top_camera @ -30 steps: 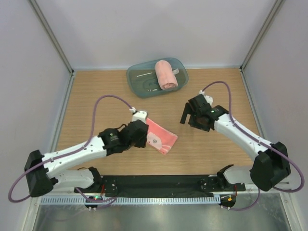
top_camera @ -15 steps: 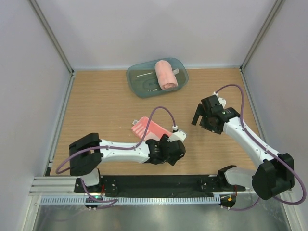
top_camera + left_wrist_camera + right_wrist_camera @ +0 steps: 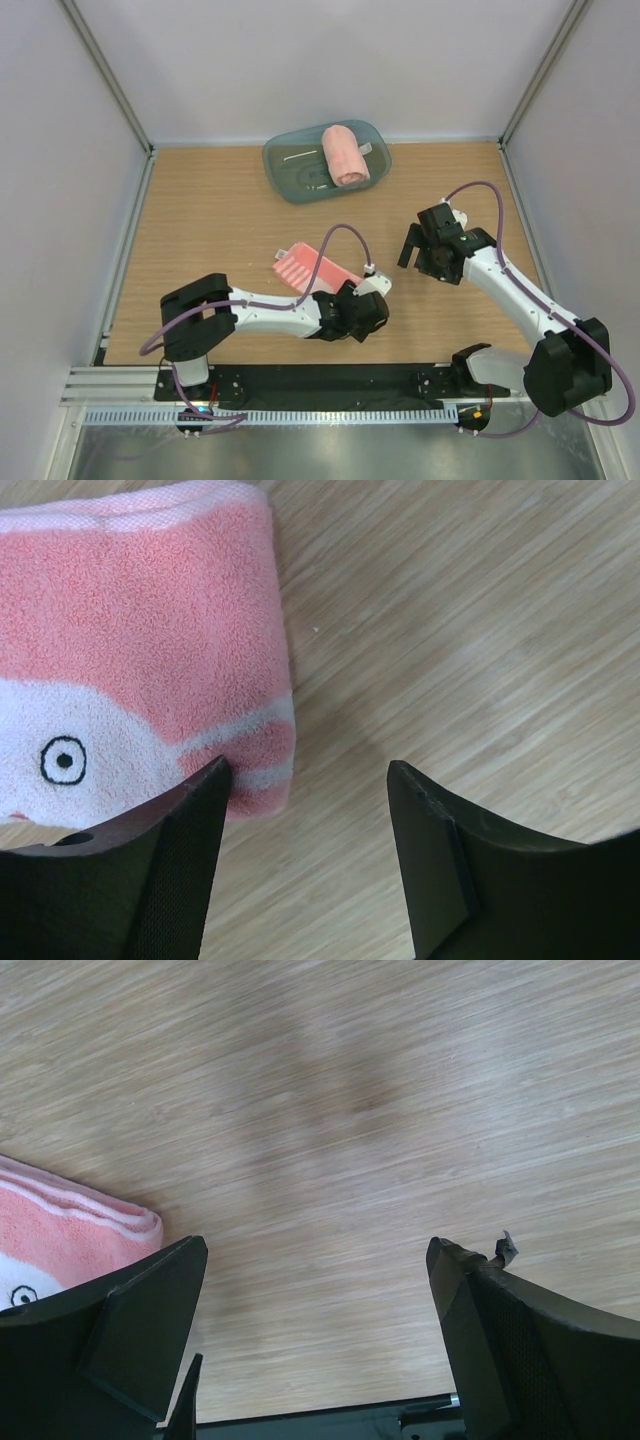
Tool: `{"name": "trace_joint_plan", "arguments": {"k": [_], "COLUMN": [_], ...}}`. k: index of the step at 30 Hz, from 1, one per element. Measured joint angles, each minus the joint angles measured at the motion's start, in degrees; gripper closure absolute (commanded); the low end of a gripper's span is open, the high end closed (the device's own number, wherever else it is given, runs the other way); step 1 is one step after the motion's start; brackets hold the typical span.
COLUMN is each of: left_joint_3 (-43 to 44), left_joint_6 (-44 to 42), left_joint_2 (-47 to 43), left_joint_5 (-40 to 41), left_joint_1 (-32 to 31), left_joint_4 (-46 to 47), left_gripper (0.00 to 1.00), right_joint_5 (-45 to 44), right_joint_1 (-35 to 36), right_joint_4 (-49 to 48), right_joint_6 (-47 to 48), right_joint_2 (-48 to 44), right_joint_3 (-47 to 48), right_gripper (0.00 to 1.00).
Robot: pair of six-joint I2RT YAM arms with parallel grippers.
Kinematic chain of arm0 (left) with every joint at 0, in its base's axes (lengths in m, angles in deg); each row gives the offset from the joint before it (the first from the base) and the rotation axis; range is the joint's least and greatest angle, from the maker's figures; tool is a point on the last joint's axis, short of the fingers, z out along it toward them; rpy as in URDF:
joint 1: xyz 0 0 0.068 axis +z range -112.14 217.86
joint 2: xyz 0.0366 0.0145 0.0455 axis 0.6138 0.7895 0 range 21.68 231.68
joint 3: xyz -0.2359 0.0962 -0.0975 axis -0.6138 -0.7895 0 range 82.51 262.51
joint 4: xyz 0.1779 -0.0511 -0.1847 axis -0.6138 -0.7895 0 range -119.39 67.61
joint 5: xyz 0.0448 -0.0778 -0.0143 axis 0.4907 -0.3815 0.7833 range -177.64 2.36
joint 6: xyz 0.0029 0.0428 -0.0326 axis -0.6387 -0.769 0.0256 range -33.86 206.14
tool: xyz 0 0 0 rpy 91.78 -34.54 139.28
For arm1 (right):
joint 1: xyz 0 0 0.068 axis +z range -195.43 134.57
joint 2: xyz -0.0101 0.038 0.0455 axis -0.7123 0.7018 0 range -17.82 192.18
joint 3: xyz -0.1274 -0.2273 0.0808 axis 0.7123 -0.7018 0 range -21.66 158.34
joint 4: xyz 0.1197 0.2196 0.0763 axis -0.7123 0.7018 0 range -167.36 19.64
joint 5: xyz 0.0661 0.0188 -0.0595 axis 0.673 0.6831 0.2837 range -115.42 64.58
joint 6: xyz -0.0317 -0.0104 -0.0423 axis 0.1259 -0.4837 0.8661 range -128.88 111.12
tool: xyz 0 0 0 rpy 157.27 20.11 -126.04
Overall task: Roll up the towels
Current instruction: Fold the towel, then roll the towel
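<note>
Left wrist: fluffy terry towel point(image 3: 140, 630) on grained wood tabletop point(image 3: 480, 630).

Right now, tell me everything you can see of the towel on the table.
The towel is salmon-pink terry, soft and fuzzy, with a paler striped band along one edge and a white printed patch bearing a black ringed eye. It lies flat on the wooden table, apparently folded, its edge thick and rounded, not rolled. The open left gripper hangs over its corner, one finger overlapping it in view; contact cannot be told. The right gripper is apart from it.
</note>
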Motion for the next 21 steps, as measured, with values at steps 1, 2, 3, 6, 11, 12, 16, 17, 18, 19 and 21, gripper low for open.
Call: {"name": "trace_joint_plan", "arguments": {"k": [1,2,3,6,11,12,16,17,18,19,21], "left_joint_3": [-0.8,-1.9,-2.8,-5.8,-9.8,-10.3,-12.3,-13.1,-14.2,-15.1,-17.2], "left_joint_6": [0.0,0.0,0.1,0.9,1.9,2.2,3.1,3.3,3.7,3.9,4.3], "left_joint_2": [0.0,0.0,0.0,-1.1,-3.2,-3.4,-4.3,-4.9,-5.5,-6.0,-7.5], "left_joint_5": [-0.3,-0.6,-0.9,-1.8,-2.8,-2.9,-5.1,-6.1,-6.9,-7.6,-9.5], "left_joint_1": [0.5,1.0,1.6,3.5,5.6,6.0,8.0,8.5,8.9,9.2,9.8], "left_joint_4": [0.9,2.1,2.8,6.7,11.8,12.5,16.2,17.2,18.5,19.5,21.2], "left_gripper": [0.39,0.39,0.40,0.42,0.77,0.84,1.00,1.00,1.00,1.00,1.00], "right_joint_5": [0.1,0.2,0.2,0.2,0.3,0.4,3.1,4.8,7.1,9.2,16.1], "right_joint_1": [0.0,0.0,0.0,-0.1,-0.2,-0.2,-0.2,-0.2,-0.2,-0.2,-0.2], "right_joint_4": [0.0,0.0,-0.1,-0.1,-0.3,-0.4,-1.5,-2.2,-3.9,-5.6,-11.0], "right_joint_6": [0.0,0.0,0.1,0.3,0.6,0.6,0.6,0.6,0.5,0.3,-1.0], "right_joint_2": [0.0,0.0,0.0,0.1,0.9,1.2,2.3,2.4,2.4,2.3,2.4], "right_joint_3": [-0.1,-0.2,-0.2,-0.2,-0.1,-0.1,-0.1,-0.1,-0.5,-1.0,-3.7], "right_gripper": [0.00,0.01,0.00,0.00,0.01,0.02,0.09,0.11,0.10,0.11,0.10]}}
